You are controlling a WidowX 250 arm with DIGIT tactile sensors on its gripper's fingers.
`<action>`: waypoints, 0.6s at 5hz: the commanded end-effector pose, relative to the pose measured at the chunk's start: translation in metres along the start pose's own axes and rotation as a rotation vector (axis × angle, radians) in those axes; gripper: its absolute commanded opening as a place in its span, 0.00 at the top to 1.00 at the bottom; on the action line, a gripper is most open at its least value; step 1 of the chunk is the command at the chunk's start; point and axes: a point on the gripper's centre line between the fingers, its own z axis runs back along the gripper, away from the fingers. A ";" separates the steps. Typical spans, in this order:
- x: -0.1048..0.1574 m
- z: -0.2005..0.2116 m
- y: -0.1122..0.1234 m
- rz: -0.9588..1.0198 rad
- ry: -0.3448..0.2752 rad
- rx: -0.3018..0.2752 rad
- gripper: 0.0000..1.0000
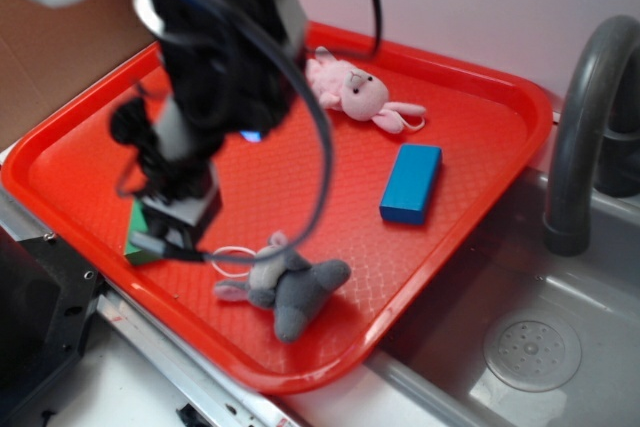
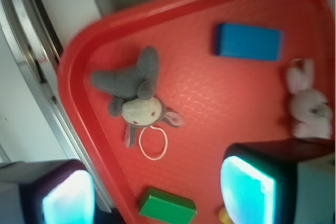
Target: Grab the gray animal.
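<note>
tray (image 1: pixel 470 97): red, my landmark for everything here
gripper (image 2: pixel 157 195): jaws spread wide, nothing in them, hanging over the tray's near-left part
gray animal (image 1: pixel 285 282): lying just inside the tray's near rim, apart from the gripper
plan: I'd center over its body, skip the string loop (image 2: pixel 153 142), then drop and squeeze

A red plastic tray (image 1: pixel 470 97) with a textured floor and raised rim fills most of the exterior view. A pink plush bunny (image 1: pixel 358 94) lies near its upper middle. A blue rectangular block (image 1: pixel 410 182) lies flat right of centre, below the bunny and apart from it. A green block (image 1: pixel 138 239) sits at the tray's left edge, partly hidden. At right, a grey metal sink basin (image 1: pixel 560 297) holds a round drain (image 1: pixel 532 353), with a curved grey faucet pipe (image 1: pixel 580 137) above.
</note>
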 end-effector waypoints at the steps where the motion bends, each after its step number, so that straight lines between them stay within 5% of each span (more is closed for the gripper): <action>1: 0.004 -0.028 -0.009 -0.035 0.068 0.028 0.00; 3: 0.006 -0.039 -0.019 -0.098 0.016 0.087 0.00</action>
